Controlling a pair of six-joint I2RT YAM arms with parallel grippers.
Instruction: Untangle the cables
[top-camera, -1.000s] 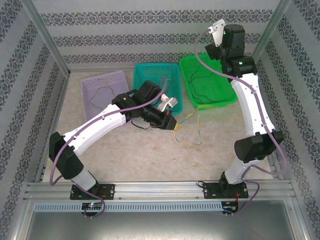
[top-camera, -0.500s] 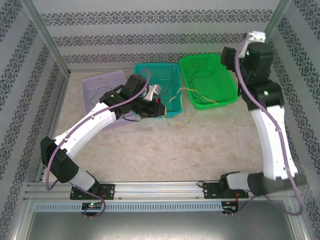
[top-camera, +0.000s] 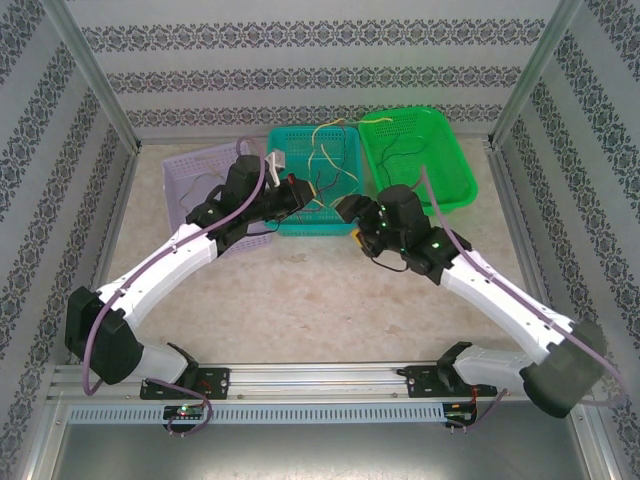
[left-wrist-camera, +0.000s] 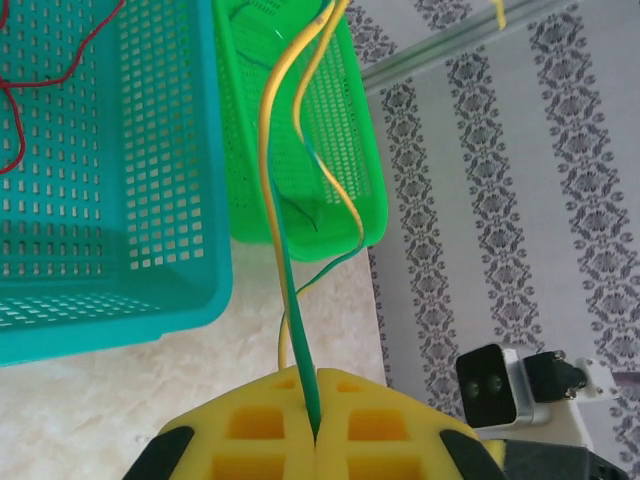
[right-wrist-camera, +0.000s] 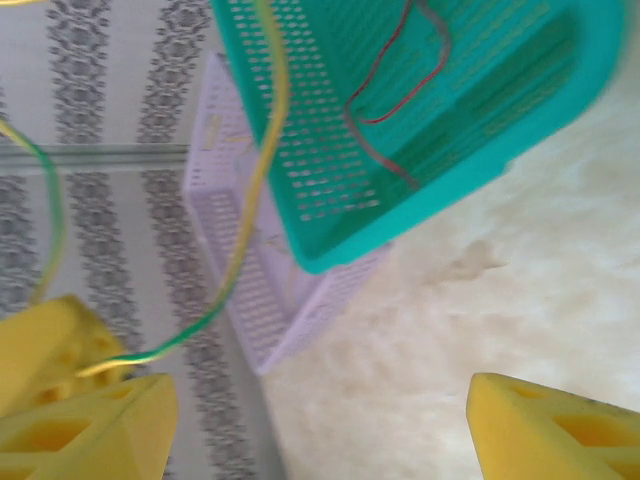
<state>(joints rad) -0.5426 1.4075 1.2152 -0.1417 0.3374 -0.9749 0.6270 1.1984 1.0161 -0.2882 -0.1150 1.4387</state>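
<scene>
My left gripper is shut on a green-and-yellow cable, which runs in loose curves from between its yellow pads. From above, the left gripper hangs over the teal basket and the yellow strands loop above it. A red cable lies inside the teal basket. My right gripper is well above the table, by the teal basket's front right corner, just right of the left one. In its own view the right gripper is open with nothing between its pads, and the cable runs past on the left.
A green basket at the back right holds a dark cable. A lilac basket at the back left holds another strand. Patterned walls and metal posts close in the table on three sides.
The right arm swung down from the back right corner to the teal basket's front right corner, beside the left gripper. The left gripper carried the green-and-yellow cable back and left over the teal basket.
</scene>
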